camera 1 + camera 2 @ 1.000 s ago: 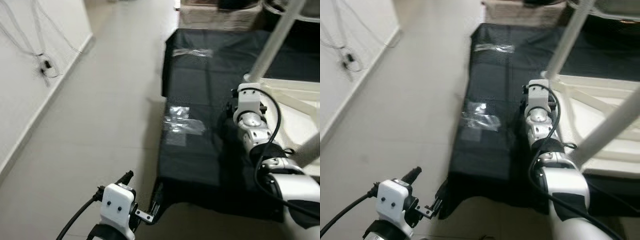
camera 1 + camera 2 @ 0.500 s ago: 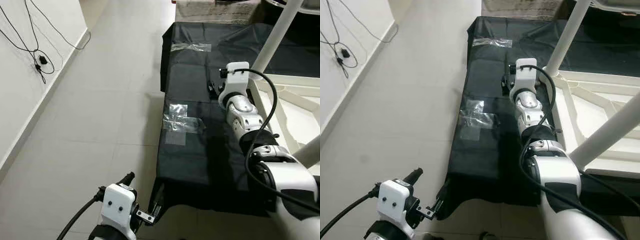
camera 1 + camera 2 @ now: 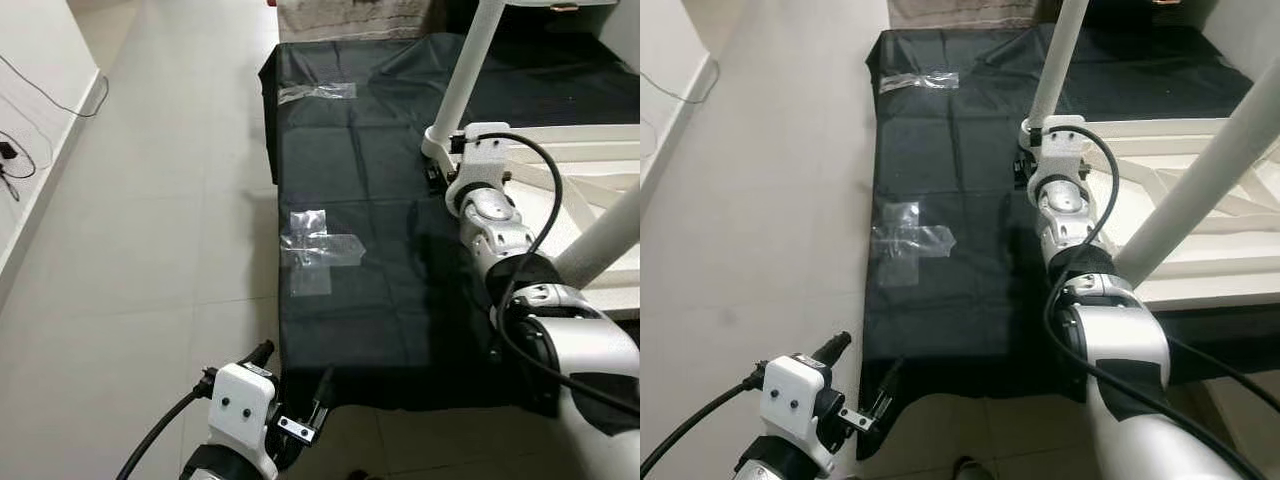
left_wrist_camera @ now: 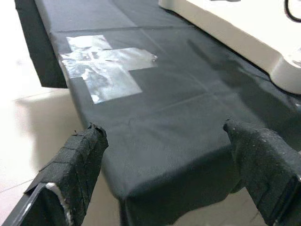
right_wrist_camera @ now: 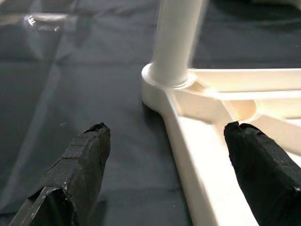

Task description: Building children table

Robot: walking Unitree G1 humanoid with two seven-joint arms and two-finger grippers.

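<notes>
Cream-white plastic marks the children's table (image 3: 590,190), which lies upside down on a black sheet (image 3: 370,250) spread over a raised worktable on the tiled floor (image 3: 150,230). One leg (image 5: 176,42) stands seated in the corner socket (image 5: 162,82) of the upturned top; a second leg (image 3: 1200,190) rises nearer the robot. Clear tape patches (image 3: 320,250) lie on the sheet.

Step in hand, as judged: the right tool (image 5: 164,136) approaches the seated corner leg. Its fingers (image 5: 82,160) stand wide apart, gripping nothing, one over the sheet and the other over the table's rim, with the socket between and ahead of them. The next move calls for advancing until the leg sits between the fingers, then closing on it squarely, either to press it home or to test its seating; which is meant cannot be told.

The left tool (image 4: 164,155) hangs low over the near edge of the sheet, spread and empty.

No containers are visible.
</notes>
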